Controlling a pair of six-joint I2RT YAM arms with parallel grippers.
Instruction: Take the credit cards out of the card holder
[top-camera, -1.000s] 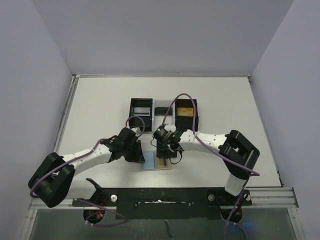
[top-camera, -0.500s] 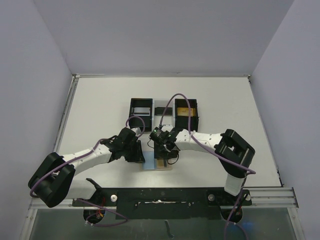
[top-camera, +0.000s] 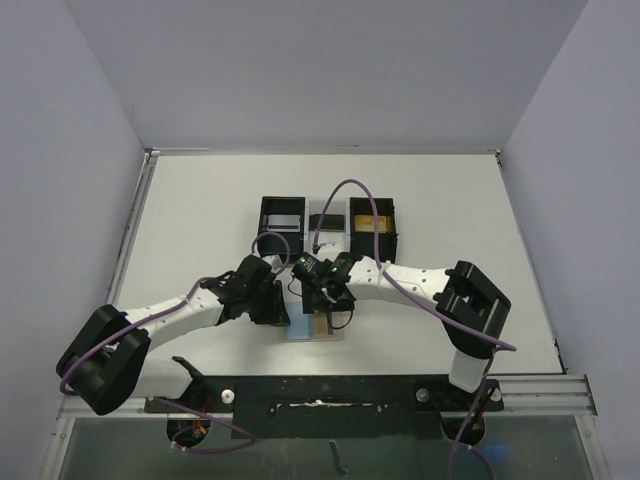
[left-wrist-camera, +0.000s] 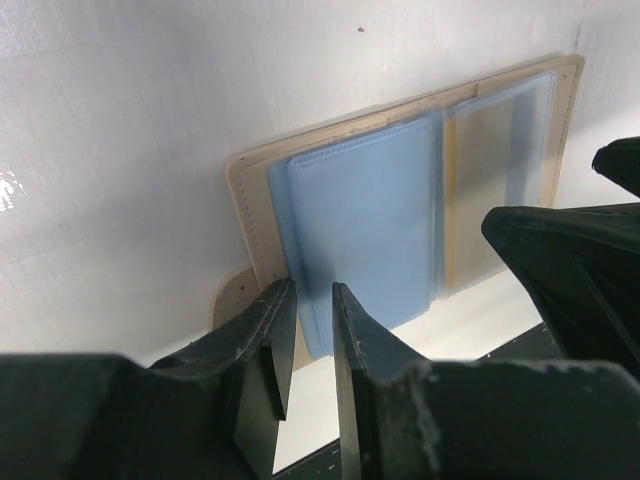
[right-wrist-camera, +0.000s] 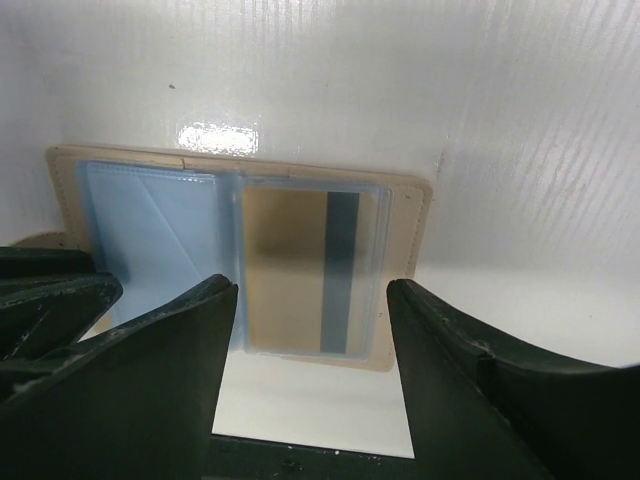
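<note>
The tan card holder (top-camera: 318, 331) lies open on the table near the front edge. In the right wrist view its rim (right-wrist-camera: 408, 215) frames a clear sleeve over a gold credit card (right-wrist-camera: 290, 270) with a dark stripe, beside a light blue leaf (right-wrist-camera: 150, 235). My right gripper (right-wrist-camera: 312, 300) hangs open just above, its fingers on either side of the gold card without touching it. In the left wrist view my left gripper (left-wrist-camera: 313, 300) is shut on the near edge of the blue leaf (left-wrist-camera: 365, 220) of the card holder (left-wrist-camera: 240, 195). Whether the leaf hides a card I cannot tell.
A black three-compartment tray (top-camera: 326, 208) stands behind the arms, with a pale card (top-camera: 283, 223) in its left compartment and a gold one (top-camera: 370, 222) in its right. The black base rail (top-camera: 320, 392) runs close in front of the holder.
My right gripper's jaws have spread wider and its wrist has shifted slightly left over the holder. The left arm and the holder have not moved.
</note>
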